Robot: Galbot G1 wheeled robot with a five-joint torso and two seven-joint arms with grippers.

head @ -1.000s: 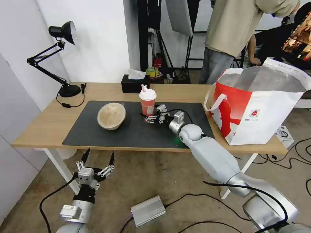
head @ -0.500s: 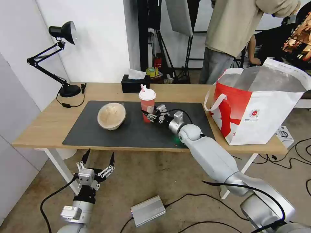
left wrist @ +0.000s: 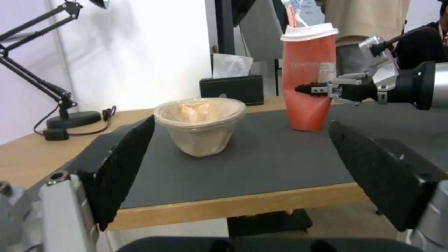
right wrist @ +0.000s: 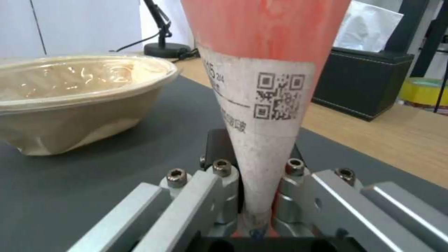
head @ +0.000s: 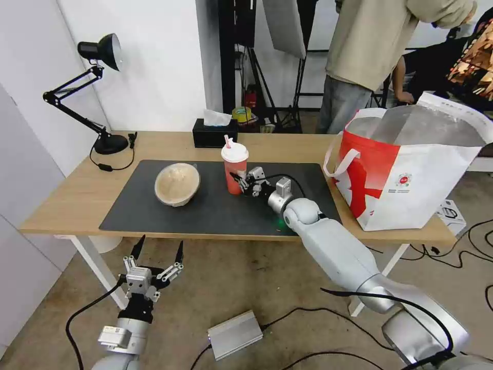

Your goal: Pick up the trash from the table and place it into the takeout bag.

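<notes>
The right gripper [head: 240, 183] pinches the red drink cup [head: 234, 167] mid-mat, open mat [head: 215, 216] around it; the left gripper [head: 154, 257], spread wide, hangs below the counter [head: 72, 205] edge at 7 o'clock.

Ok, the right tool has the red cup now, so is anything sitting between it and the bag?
Nothing visible does. The right tool is shut on the red cup, and between it and the bag lies only bare mat and table. The beige bowl and tissue box lie off that path.

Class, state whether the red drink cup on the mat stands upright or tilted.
Upright: in the left wrist view the red drink cup stands straight, its side pinched and dented by the right end effector.
</notes>
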